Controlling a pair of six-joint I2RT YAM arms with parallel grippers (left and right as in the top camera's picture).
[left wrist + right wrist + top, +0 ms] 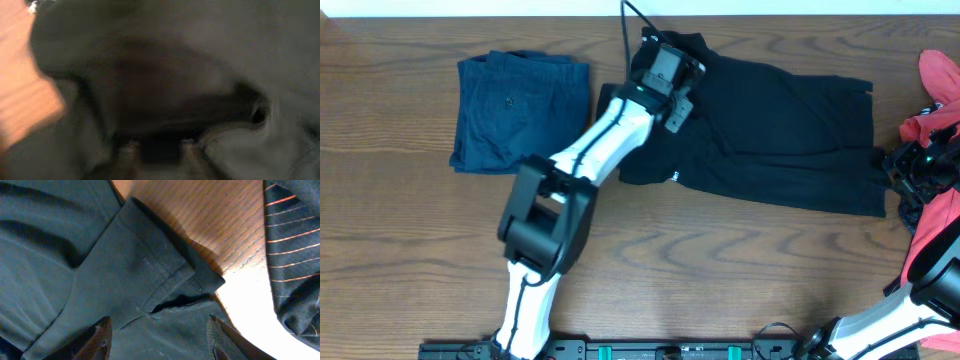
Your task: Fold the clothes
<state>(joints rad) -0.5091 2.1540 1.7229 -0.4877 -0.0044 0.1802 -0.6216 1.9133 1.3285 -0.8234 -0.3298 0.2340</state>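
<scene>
One long black fabric garment (pixel 780 140) lies spread flat across the middle of the brown wood-grain surface (pixel 720 270). One pair of navy-blue shorts (pixel 520 110) lies folded near it, on the left arm's side. Coral-red cloth (pixel 942 80) shows in two patches at the right arm's edge. The left gripper (pixel 668 80) hangs over the black garment's end; its own view is a blur, so I cannot tell how its jaws stand. The right gripper (pixel 159 330) has its jaws part open over a sleeve hem.
</scene>
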